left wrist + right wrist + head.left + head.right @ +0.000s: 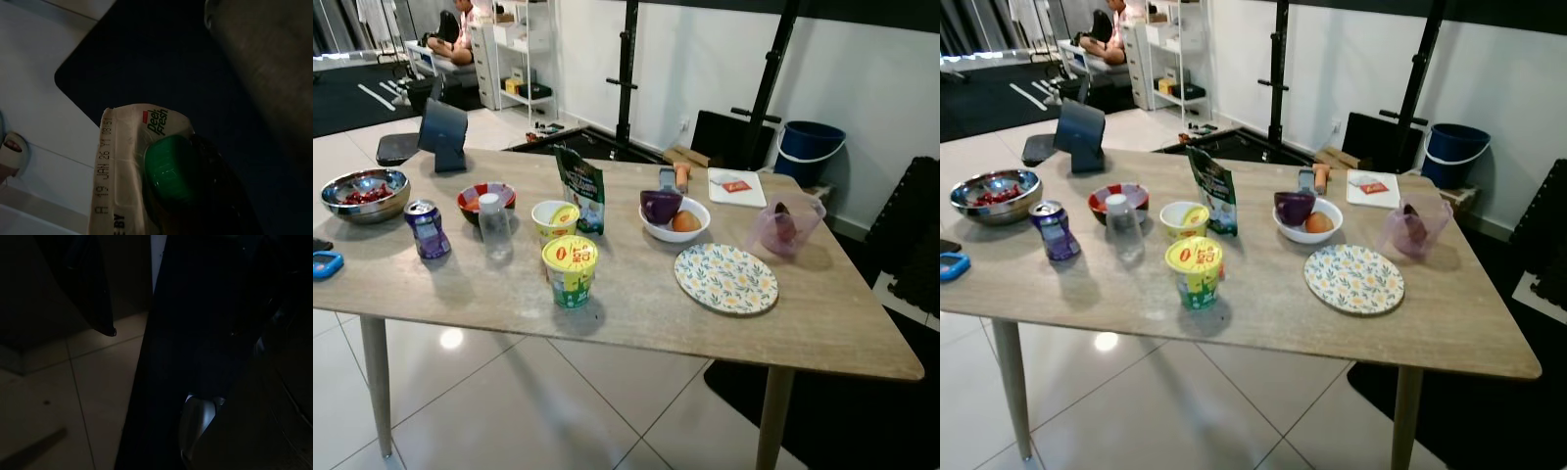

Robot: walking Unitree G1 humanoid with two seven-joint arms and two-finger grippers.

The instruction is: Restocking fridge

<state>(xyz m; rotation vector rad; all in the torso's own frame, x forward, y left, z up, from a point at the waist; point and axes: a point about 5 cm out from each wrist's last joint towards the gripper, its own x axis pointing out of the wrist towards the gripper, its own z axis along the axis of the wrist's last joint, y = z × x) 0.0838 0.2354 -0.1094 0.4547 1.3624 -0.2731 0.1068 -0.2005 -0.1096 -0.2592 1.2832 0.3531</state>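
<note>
Left wrist view: a juice carton (122, 171) with a green cap (171, 169) is held tight by the left gripper (205, 196). The right gripper's state cannot be told. Much food is left on the table (636, 304), mid-frame.

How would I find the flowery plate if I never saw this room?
Find the long wooden table and go toward its right end. In front of the white bowl lies the flat plate, the only dish there covered in small flowers and leaves.

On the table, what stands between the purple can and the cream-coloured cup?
A clear plastic bottle stands between purple can and cream cup, seen in both eye views.
</note>
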